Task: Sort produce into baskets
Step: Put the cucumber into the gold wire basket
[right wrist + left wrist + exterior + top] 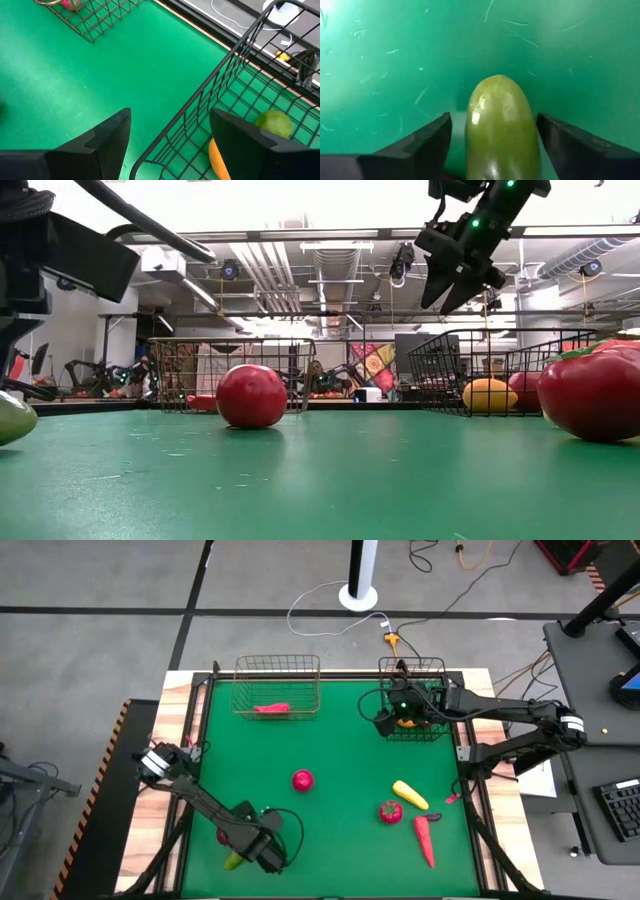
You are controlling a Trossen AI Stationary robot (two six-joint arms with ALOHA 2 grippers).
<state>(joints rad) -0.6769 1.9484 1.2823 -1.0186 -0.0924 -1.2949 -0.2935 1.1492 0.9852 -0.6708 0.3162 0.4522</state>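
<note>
A green cucumber [502, 130] lies on the green mat near the table's front left corner. My left gripper [250, 854] points straight down over it, open, with one finger on each side of the cucumber's rounded end; a gap shows beside one finger [420, 145]. My right gripper [170, 140] hangs open above the left rim of the black wire basket [412, 700] at the far right. That basket holds an orange fruit [488, 395] and a lime [274, 124]. The tan wire basket [277, 685] at the far middle holds a red chili [272, 708].
On the mat lie a red round fruit [302, 780] in the middle, a long yellow piece [410, 794], a red fruit with a green top [390, 811] and a red chili [425, 840] at the near right. A small red piece [222, 836] lies beside my left gripper.
</note>
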